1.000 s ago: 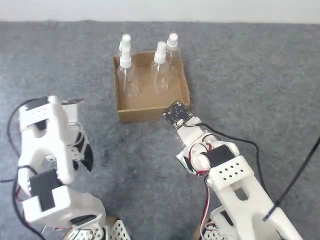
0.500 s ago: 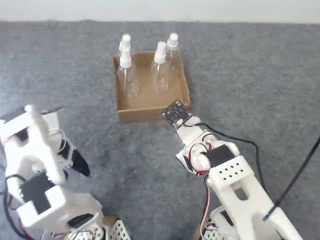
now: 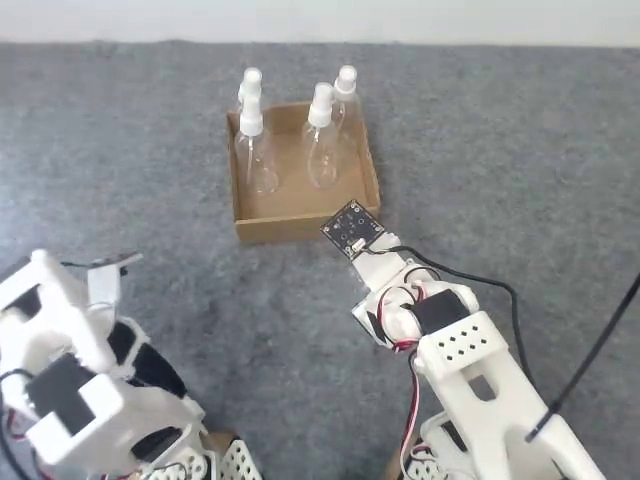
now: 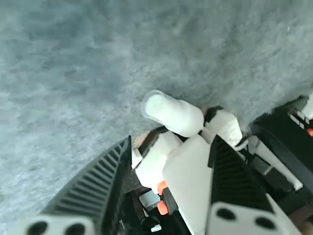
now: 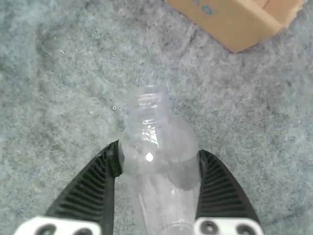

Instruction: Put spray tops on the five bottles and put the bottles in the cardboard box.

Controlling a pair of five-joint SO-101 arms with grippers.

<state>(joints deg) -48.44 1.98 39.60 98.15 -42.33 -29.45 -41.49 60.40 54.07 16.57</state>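
The right gripper's [image 5: 159, 152] jaws are closed narrowly on the shoulders of a clear, uncapped plastic bottle [image 5: 155, 139], its open neck pointing away from the wrist. The left gripper's [image 4: 171, 139] jaws stand wide apart, and I see nothing pinched between them. Beyond them, among white robot parts, lies a short white round-ended cylinder [image 4: 171, 113] that may be a spray top, though I cannot be sure.

In the high view the right arm [image 3: 430, 330] sits at 5 o'clock and the left arm [image 3: 70, 370] is folded low at 8 o'clock. The brown cardboard box [image 3: 300, 228] is at 12 o'clock, and four clear bottles with white spray tops [image 3: 255, 150] stand in its far half.

The step in hand looks like capping this fifth bottle. The right arm should hold the neck steady and clear. The top should come in straight along the neck's axis, tube first, and only then be turned.

The box's near wall is close at 12 o'clock from the right gripper, so the bottle must be lifted over it. The near half of the box floor is free. The grey carpet [image 3: 250, 310] lies open at 9 o'clock between the arms, a good place for them to meet. A black cable [image 3: 590, 350] trails at 4 o'clock.
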